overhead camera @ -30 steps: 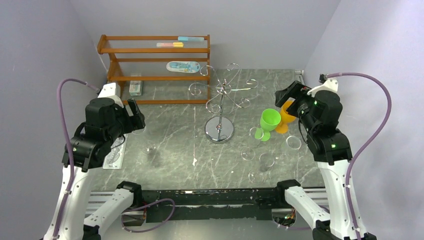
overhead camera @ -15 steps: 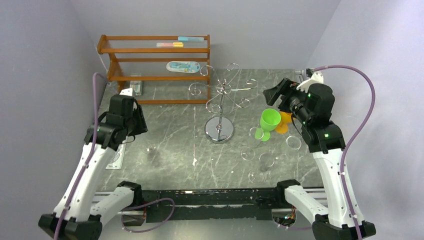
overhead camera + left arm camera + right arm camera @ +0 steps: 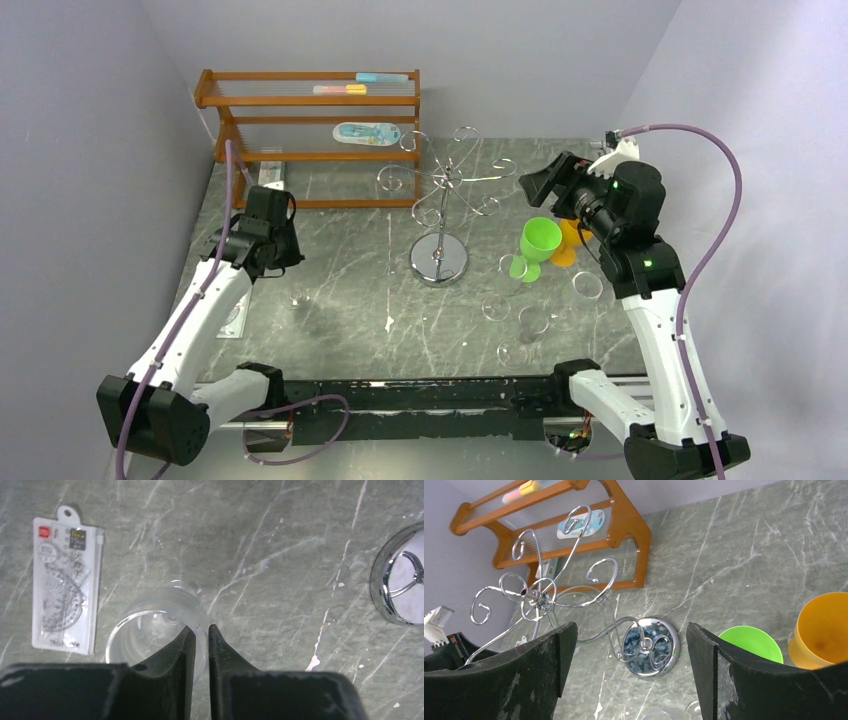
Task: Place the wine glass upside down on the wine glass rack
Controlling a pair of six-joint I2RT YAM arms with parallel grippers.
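Wine glass (image 3: 145, 635) upright, mouth up, axis vertical, under left tool (image 3: 201, 628)

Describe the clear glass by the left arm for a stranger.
On the grey marble table, look left of the chrome rack, beside the white ruler packet. The clear wine glass stands there alone below the left gripper; the other clear glasses sit right by the green cup.

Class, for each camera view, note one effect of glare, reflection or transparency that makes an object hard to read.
Top external view: the clear glass nearly vanishes against the veined table, faint rim only. Left wrist view: that glass reads through rim highlights alone. Right wrist view: the mirror base of the wine glass rack carries mottled blue reflections.
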